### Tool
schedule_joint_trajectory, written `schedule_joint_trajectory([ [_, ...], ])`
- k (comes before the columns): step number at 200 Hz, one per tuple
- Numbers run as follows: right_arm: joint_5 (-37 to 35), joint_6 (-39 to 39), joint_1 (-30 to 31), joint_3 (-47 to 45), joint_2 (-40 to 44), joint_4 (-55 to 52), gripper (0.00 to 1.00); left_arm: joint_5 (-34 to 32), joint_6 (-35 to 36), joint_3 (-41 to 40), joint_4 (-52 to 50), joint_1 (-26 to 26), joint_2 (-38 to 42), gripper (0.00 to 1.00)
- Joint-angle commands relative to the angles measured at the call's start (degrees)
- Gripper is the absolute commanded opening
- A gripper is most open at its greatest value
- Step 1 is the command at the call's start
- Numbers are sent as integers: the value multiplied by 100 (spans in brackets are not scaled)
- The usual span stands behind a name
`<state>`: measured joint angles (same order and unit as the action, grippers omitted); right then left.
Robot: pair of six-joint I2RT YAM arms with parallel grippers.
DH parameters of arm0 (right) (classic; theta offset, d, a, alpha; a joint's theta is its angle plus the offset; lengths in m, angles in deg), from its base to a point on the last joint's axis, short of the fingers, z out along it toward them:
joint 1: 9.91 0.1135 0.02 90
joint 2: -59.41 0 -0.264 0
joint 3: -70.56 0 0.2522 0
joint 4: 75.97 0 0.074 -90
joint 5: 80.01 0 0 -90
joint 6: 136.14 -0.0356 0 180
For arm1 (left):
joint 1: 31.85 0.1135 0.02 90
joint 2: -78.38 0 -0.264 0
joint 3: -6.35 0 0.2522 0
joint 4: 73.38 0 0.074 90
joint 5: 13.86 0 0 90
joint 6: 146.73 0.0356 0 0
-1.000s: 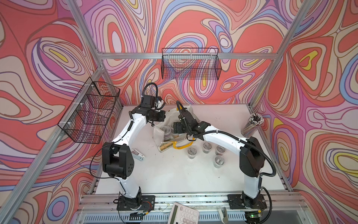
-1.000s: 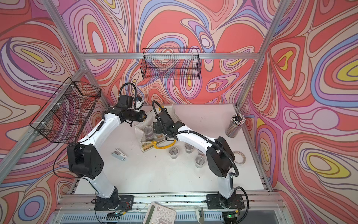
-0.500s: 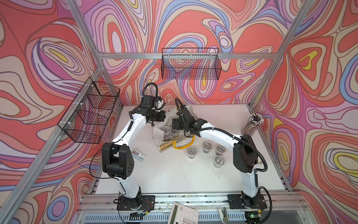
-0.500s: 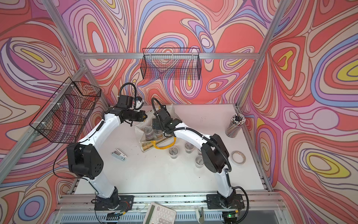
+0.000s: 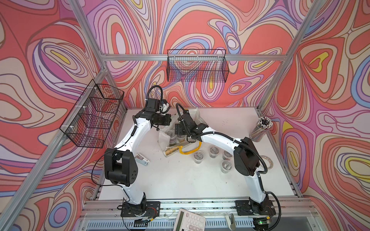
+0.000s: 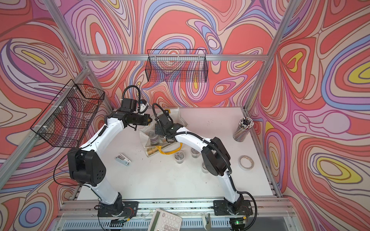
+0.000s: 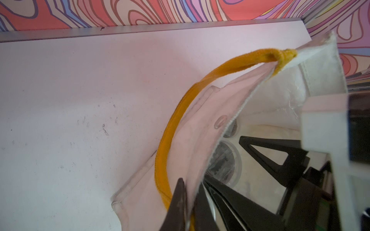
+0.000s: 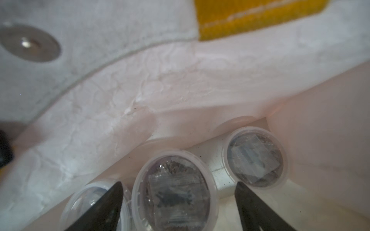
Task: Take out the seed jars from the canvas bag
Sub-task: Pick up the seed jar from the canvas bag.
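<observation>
The canvas bag (image 5: 193,117) lies open at the back of the table, a yellow handle (image 5: 189,150) trailing forward. My left gripper (image 7: 190,188) is shut on the bag's upper rim (image 7: 238,112) and holds the mouth up. My right gripper (image 8: 178,184) is inside the bag, open, its fingers (image 8: 112,200) either side of one seed jar (image 8: 174,192). A second jar (image 8: 255,158) stands beside it and a third (image 8: 88,202) lies partly under one finger. Several more seed jars (image 5: 198,157) stand on the table in front of the bag, also seen in a top view (image 6: 179,157).
A cup of pencils (image 5: 261,130) stands at the right edge and a tape roll (image 6: 246,162) lies nearer the front. A stapler (image 5: 142,159) lies left of the bag. Wire baskets (image 5: 197,68) (image 5: 93,116) hang on the walls. A calculator (image 5: 189,220) sits on the front rail.
My right gripper has moved left in the bag and its jaws have narrowed slightly. The left gripper has kept its hold on the rim.
</observation>
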<state>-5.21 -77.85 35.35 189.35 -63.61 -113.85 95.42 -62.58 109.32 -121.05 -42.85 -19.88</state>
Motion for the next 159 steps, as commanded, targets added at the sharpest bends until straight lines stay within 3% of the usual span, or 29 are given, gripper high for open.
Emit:
schedule_joint_trajectory([
  [1,-185,-111,35,176,-175,-45,90,75,-39,-73,124,-33,219,0],
  [74,-313,-137,31,149,-289,13,85,84,-39,-82,121,-36,217,0],
  [159,-253,-169,123,132,-414,36,87,49,-31,-75,108,-41,222,0],
])
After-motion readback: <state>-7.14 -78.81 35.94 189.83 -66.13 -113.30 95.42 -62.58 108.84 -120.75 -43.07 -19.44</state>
